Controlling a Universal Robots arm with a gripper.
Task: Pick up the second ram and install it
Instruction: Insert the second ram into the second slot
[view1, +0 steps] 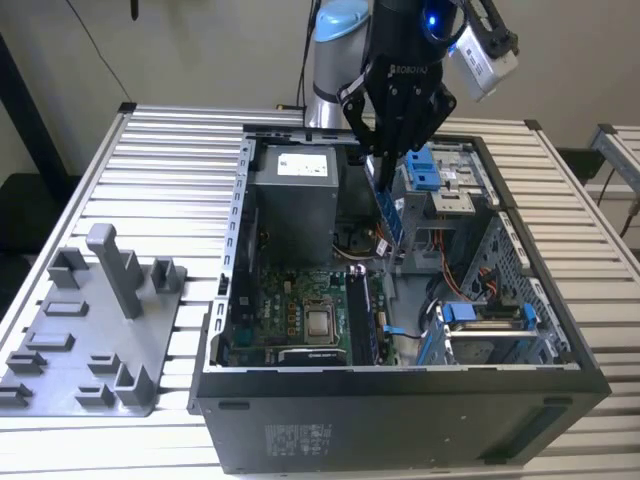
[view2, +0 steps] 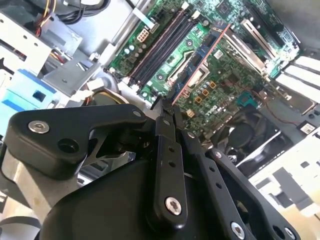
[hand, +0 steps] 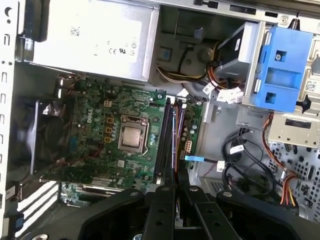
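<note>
Gripper (view1: 386, 160) clamped on second ram (view1: 390, 215) over open computer case (view1: 400, 400)

Exterior view: the gripper stands at the upper centre of the frame, above the case. Its fingers are closed tight on the top end of the second ram. The stick hangs nearly upright, slightly tilted. Its lower end is down inside the case, just beside the drive cage with the blue latch and above the motherboard (view1: 300, 310). Whether that end touches anything cannot be told. A grey fixture tray (view1: 90, 330) lies on the slatted table (view1: 170, 150) at the lower left of the frame, well apart from the case.

Second wrist view: the gripper (view2: 169, 105) has its fingers (view2: 167, 150) drawn together on the second ram (view2: 200, 64). The stick is seen edge-on as a thin strip reaching out over the motherboard (view2: 235, 65), near the long black slots (view2: 162, 47).

First wrist view: the gripper (hand: 176, 176) holds the second ram (hand: 174, 135) edge-on. It runs parallel to the slots (hand: 162, 135) and just beside them. The processor socket (hand: 131, 138) lies on the slots' other side.
</note>
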